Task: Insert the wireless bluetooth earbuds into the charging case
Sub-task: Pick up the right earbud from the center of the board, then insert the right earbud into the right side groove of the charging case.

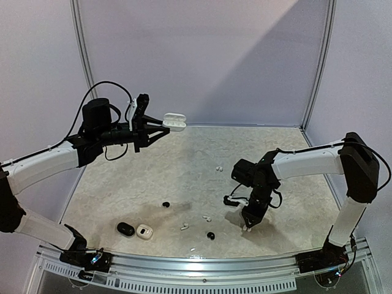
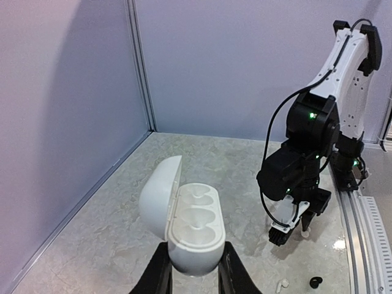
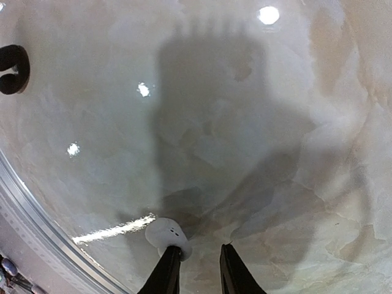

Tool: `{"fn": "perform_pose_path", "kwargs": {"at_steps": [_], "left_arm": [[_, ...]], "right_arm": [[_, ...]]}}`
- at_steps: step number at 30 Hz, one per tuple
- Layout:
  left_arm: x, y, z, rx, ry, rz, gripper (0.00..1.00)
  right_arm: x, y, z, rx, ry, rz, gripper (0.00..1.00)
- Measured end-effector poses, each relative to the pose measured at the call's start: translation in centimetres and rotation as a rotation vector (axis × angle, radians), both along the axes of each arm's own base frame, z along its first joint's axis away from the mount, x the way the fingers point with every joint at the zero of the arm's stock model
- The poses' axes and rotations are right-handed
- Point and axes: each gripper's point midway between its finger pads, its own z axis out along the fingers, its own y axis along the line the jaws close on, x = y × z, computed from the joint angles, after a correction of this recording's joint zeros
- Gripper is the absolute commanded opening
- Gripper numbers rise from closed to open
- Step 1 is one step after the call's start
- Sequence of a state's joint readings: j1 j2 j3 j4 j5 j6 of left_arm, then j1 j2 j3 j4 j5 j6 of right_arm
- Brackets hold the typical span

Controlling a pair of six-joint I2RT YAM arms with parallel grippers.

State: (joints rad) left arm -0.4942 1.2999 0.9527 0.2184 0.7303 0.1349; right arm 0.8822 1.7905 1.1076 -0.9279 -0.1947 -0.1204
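My left gripper (image 1: 163, 127) (image 2: 193, 260) is raised above the far left of the table, shut on a white charging case (image 1: 175, 121) (image 2: 195, 229). The case's lid stands open and both wells are bare. My right gripper (image 1: 246, 225) (image 3: 198, 248) points down at the table on the near right, its jaws a little apart with bare table between them. A white earbud (image 3: 164, 235) lies against the tip of its left finger (image 3: 169, 269), not between the two. More earbuds lie loose: white ones (image 1: 207, 218) (image 1: 184, 226) (image 1: 217, 168) and black ones (image 1: 165, 204) (image 1: 211, 235) (image 3: 12, 68).
A black case (image 1: 125, 229) and a white case (image 1: 144, 231) sit near the front left edge. The metal front rail (image 1: 202, 269) (image 3: 37, 226) runs close in front of the right gripper. Grey walls (image 1: 202, 55) close off the back and sides of the table.
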Motion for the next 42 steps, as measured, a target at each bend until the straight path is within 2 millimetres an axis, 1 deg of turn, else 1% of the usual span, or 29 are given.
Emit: {"fn": "perform_pose_path", "kwargs": {"at_steps": [5,10,13,16,25,29,31,34,37,39,42], "left_arm": [[0.1,0.0,0.0,0.003,-0.008,0.003,0.0],[0.1,0.0,0.0,0.006,-0.014,0.005,0.0],[0.1,0.0,0.0,0.006,-0.015,0.005,0.0],[0.1,0.0,0.0,0.008,-0.018,0.004,0.0],[0.1,0.0,-0.1,0.01,-0.018,0.004,0.0],[0.1,0.0,-0.1,0.01,-0.018,0.003,0.0],[0.1,0.0,-0.1,0.01,-0.018,0.003,0.0],[-0.1,0.0,-0.1,0.008,-0.016,-0.007,0.0],[-0.6,-0.2,-0.1,0.003,-0.007,-0.037,0.0],[-1.1,-0.4,-0.1,-0.004,-0.003,-0.069,0.0],[-2.0,-0.6,0.2,-0.016,-0.002,-0.123,0.0]], "right_arm": [[-0.5,0.2,0.0,0.005,0.019,-0.009,0.2],[-1.3,0.8,0.1,0.019,0.051,-0.014,0.18],[-1.8,1.3,0.1,0.034,0.068,-0.013,0.14],[-2.0,1.7,0.0,0.047,0.075,-0.018,0.11],[-2.1,2.0,0.1,0.052,0.083,-0.035,0.03],[-1.9,2.3,0.5,0.059,0.077,-0.035,0.0],[-1.6,2.7,1.0,0.07,0.069,-0.031,0.0],[-0.8,3.6,2.1,0.091,0.047,-0.024,0.0],[0.6,4.7,4.2,0.117,-0.004,-0.012,0.0],[2.0,5.8,6.6,0.155,-0.064,-0.003,0.0],[3.9,7.5,11.0,0.236,-0.17,0.011,0.0]]}}
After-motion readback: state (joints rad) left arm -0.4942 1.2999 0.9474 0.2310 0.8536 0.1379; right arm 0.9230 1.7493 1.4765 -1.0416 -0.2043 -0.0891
